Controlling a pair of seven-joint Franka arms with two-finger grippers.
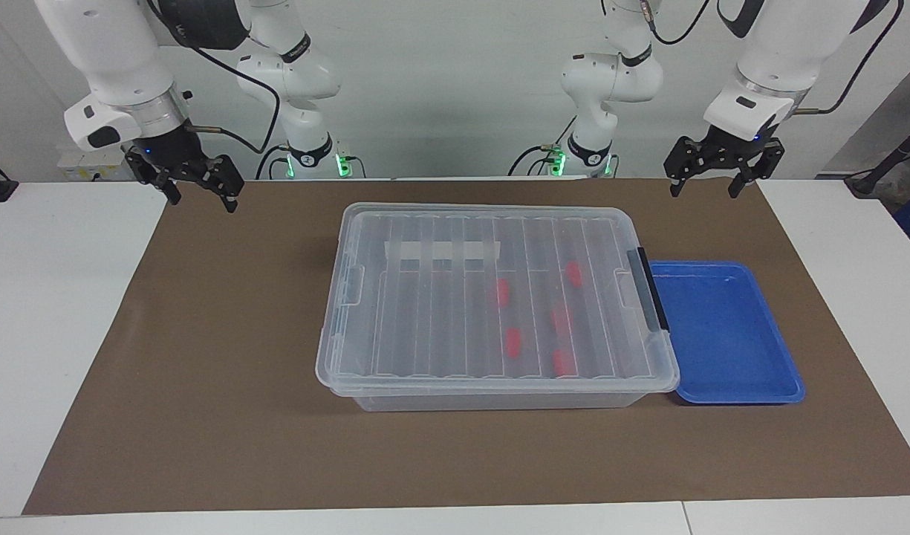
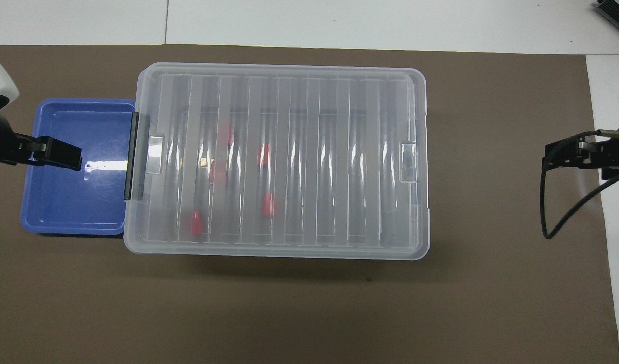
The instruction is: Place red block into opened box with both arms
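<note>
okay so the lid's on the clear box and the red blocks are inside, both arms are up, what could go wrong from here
1. The lid covers the box, hiding the red blocks from any grasp, so reaching in would likely hit plastic.
2. The blue tray sits against the box's black handle; lifting there could nudge the tray.
3. The right gripper and left gripper hang open and empty, far from the lid; an uneven two-arm lift might tilt it.

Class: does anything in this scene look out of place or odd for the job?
Only one thing: the box has its lid on, with five red blocks already inside. The blue tray is bare. Left gripper and right gripper hang open, holding nothing.
</note>
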